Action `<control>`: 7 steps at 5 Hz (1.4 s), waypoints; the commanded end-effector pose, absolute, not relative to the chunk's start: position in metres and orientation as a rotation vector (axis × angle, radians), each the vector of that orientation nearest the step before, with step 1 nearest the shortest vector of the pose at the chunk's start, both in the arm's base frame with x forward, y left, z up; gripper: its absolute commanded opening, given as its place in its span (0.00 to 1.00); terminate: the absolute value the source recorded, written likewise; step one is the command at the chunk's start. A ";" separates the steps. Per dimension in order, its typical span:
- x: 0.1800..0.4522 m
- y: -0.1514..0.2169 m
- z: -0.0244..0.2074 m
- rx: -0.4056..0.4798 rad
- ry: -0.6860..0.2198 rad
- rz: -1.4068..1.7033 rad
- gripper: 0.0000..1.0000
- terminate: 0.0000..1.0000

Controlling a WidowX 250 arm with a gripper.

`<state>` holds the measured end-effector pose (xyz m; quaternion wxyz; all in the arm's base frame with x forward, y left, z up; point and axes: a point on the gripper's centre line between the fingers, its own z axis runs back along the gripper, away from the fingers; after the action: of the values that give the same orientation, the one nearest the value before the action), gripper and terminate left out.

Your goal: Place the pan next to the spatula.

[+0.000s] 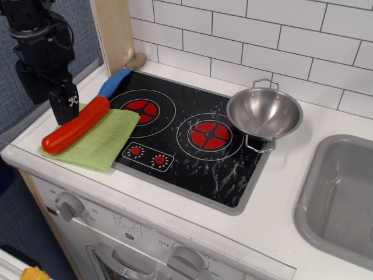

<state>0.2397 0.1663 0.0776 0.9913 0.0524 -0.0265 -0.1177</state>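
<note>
We are idling our tool (65, 105) beside the spatula (81, 119), its opening impossible to tell, apparently holding nothing. The pan (264, 112) is sitting at the stove's right edge, so we are judging the reach across comes next.

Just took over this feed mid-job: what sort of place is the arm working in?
Most likely a toy play kitchen: a black two-burner stovetop with painted red rings, an oven front with knobs below, and a grey sink beside white tiled wall.
</note>
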 end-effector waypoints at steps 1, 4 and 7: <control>0.240 0.166 0.078 0.105 -0.053 -0.236 1.00 0.00; 0.326 0.035 0.103 0.116 -0.138 -0.239 1.00 0.00; 0.379 -0.007 0.053 0.073 -0.081 -0.070 1.00 0.00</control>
<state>0.3703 -0.0089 0.0345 0.9988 0.0344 -0.0138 -0.0314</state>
